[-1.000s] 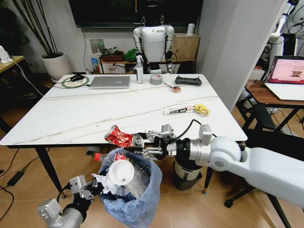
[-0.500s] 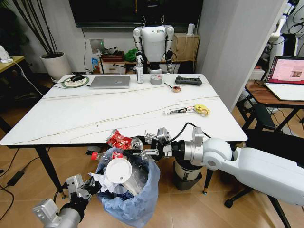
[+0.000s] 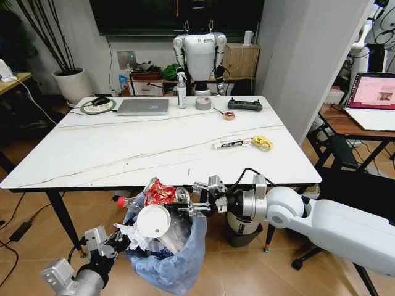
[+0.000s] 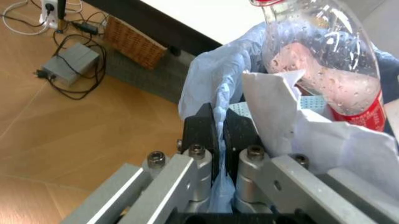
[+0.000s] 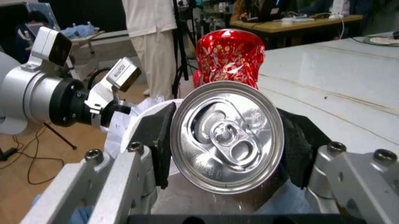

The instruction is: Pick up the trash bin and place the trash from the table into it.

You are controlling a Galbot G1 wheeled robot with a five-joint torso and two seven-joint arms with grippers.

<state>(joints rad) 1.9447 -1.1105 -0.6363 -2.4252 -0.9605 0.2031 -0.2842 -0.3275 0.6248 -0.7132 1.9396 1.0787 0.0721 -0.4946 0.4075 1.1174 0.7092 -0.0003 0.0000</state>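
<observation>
Head view: the right gripper clamps a crushed can over the bin, the can's base rim showing. The left gripper is pinched on the bin's bag rim, its fingertips half buried in plastic.

One white table is seen, with one bin held up at its near edge. One crushed red can is counted over the bin, plus one white cup and one red-capped bottle stuffed in it; the tissues in there can't be counted properly. Two grippers are spotted, left and right. On the tabletop: one laptop, one spray bottle, one grey tape roll, one black remote, and two small wrappers, one white and one yellow. One second laptop is counted on the side desk.
</observation>
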